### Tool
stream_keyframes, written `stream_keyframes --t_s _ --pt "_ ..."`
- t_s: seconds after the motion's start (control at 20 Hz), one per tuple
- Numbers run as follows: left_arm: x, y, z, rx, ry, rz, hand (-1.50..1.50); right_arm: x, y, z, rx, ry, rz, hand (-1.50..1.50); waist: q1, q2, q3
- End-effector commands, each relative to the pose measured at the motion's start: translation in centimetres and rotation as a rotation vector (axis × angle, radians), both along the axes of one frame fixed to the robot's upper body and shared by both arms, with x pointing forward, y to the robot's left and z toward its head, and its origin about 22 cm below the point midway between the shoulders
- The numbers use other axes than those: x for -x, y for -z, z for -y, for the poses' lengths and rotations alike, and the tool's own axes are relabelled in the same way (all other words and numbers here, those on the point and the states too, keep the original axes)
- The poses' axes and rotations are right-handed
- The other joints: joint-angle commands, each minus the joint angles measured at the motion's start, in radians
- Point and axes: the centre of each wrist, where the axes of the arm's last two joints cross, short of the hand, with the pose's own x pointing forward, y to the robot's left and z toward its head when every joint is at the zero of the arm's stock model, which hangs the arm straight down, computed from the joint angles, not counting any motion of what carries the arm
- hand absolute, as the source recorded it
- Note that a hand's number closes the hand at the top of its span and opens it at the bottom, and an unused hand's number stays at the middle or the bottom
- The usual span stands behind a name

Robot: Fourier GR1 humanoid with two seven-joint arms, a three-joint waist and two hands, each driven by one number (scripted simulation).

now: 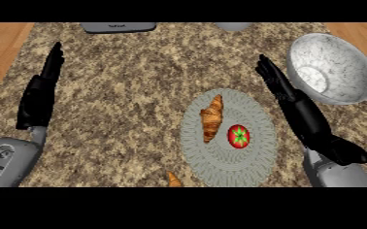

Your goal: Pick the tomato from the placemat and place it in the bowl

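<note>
One tomato (239, 136) lies on the placemat (231, 171) beside a croissant (211, 119).

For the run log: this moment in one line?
red tomato: on round grey placemat | white speckled bowl: no tomato yet | right hand: open, beside placemat | left hand: open, resting

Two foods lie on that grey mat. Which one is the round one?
The tomato: round and red, with a green top. The croissant, to its left on the mat, is long and golden brown.
</note>
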Motion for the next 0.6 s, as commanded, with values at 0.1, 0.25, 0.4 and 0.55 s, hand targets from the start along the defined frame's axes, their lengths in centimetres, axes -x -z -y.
stream_keyframes --t_s 0.1,0.25,0.4,0.55 --pt "0.3 1.0 4.5 0.135 0.099 -0.015 0.0 3.0 3.8 -1.1 0.181 -0.176 -0.118 1.5 0.039 -0.008 -0.011" --pt "0.8 1.9 6.6 0.295 0.152 -0.054 0.0 5.2 7.3 -2.1 0.362 -0.348 -0.236 1.5 0.049 -0.005 -0.013" --pt "2.4 4.1 6.7 0.34 0.138 -0.118 0.0 4.6 6.1 0.1 0.3 0.167 0.114 -1.5 0.008 -0.013 -0.01" --pt "2.3 2.8 7.4 0.35 0.172 -0.077 0.0 8.1 10.7 -1.3 0.008 0.13 0.08 -1.5 0.032 -0.008 -0.006"
